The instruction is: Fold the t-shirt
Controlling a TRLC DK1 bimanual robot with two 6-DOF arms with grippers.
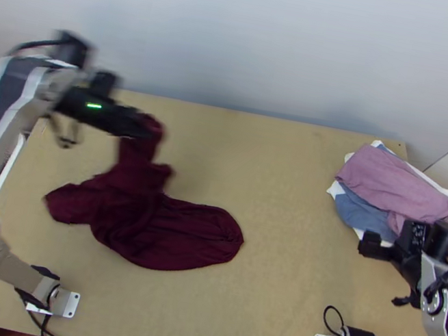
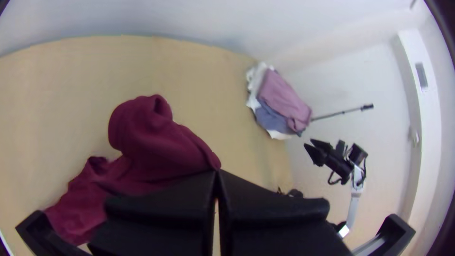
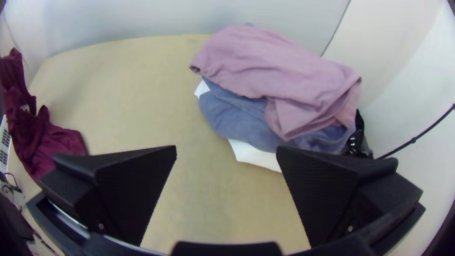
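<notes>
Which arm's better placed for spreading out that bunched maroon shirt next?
Left, I'd say: the left gripper is shut on a raised part of the maroon shirt, while the right gripper is open and empty across the table, near the clothes pile.

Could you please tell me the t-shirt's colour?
The t-shirt is maroon, clearest in the left wrist view.

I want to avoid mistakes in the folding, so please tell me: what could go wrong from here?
The left tool pinches only a small part of the t-shirt, which may slip out. The rest lies bunched, so folding it now could press creases in. The open right tool is close to the clothes pile and might catch it when moving.
</notes>
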